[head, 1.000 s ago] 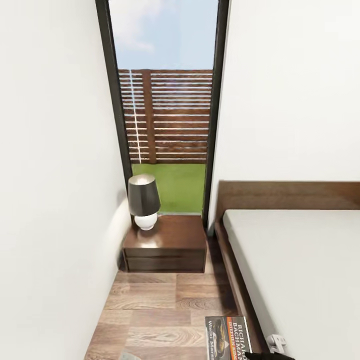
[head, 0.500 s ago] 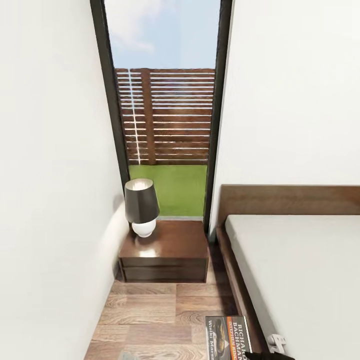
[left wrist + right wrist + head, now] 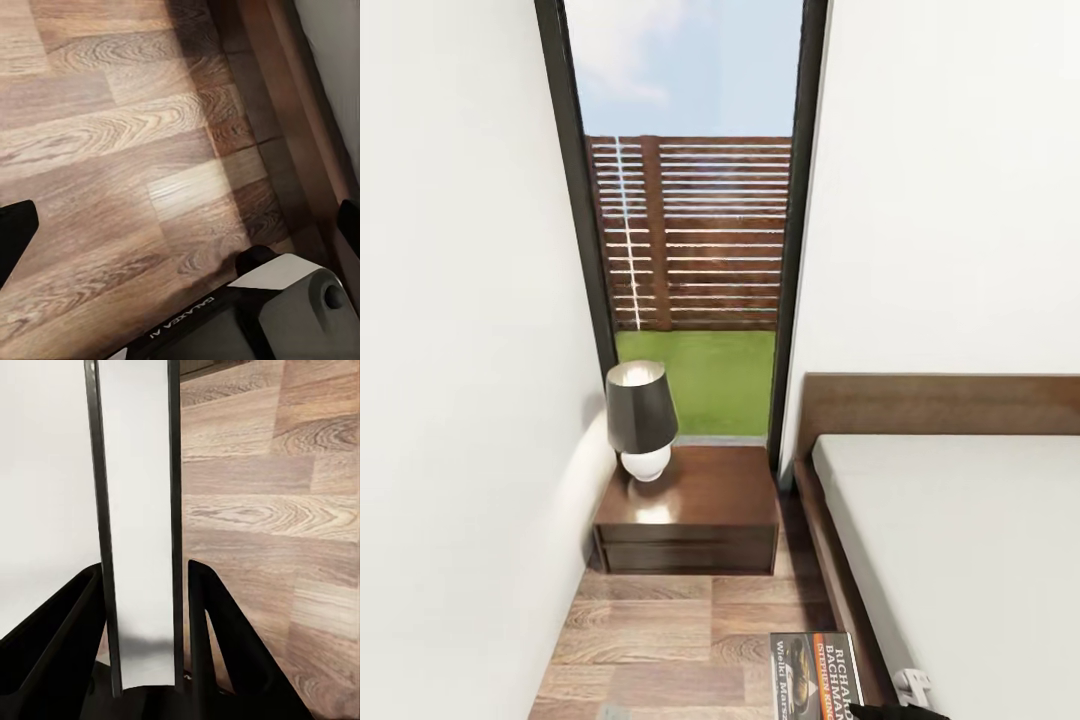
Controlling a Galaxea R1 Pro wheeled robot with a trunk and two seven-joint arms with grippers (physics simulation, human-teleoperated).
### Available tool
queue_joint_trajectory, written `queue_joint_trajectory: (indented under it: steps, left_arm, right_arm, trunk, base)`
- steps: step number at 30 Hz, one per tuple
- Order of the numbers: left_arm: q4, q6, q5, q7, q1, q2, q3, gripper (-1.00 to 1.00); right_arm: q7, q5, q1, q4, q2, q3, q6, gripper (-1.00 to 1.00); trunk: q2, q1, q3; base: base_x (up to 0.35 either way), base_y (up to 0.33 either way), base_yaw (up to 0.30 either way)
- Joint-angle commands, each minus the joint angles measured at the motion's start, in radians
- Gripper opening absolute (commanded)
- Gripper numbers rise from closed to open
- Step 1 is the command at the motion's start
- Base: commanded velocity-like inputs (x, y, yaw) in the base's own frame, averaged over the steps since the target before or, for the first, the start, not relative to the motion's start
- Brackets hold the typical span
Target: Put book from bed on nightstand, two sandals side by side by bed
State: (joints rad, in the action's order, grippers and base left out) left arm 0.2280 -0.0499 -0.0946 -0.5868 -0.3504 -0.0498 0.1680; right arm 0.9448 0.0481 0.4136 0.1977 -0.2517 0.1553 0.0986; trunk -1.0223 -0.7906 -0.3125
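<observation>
Looking down the aisle between the white wall and the bed (image 3: 950,530), your head camera is showing the nightstand (image 3: 695,505) in the lower centre of the frame, standing below the tall dark-framed window (image 3: 690,240). A lamp (image 3: 640,415) with a dark shade and a white base is sitting on the rear left corner of its glossy top. The bed is occupying the lower right, its dark headboard against the wall and its pale mattress bare in the part shown.

You are carrying the book (image 3: 818,675) at the bottom edge of the head view, right of centre, cover up, over the wood-plank floor (image 3: 660,640) just beside the bed frame. In the right wrist view the book (image 3: 139,525) is running edge-on between the two black fingers of the right gripper (image 3: 142,622), which are pressing against both its covers.

The left gripper (image 3: 180,232) is hanging over bare floor (image 3: 112,135) beside the bed frame (image 3: 292,120); its fingertips are sitting at opposite edges of the left wrist view, wide apart, gripping nothing.
</observation>
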Motion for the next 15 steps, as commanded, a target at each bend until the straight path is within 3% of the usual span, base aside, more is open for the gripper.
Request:
queue_joint_trajectory:
  steps: [1,15]
  left_arm:
    - [-0.001,-0.004,-0.01,-0.002,-0.001,-0.001,0.008,1.0]
    - [-0.001,-0.004,-0.01,-0.002,-0.001,0.0,0.008,1.0]
  right_arm:
    - [0.004,0.006,0.001,0.0,0.0,0.004,0.01,-1.0]
    - [0.004,0.006,0.001,0.0,0.002,0.003,0.01,-1.0]
  trunk:
    - [-0.001,-0.001,-0.001]
    - [-0.001,-0.001,-0.001]
  base:
    - [0.312,0.0,0.0]
    - [0.326,0.0,0.0]
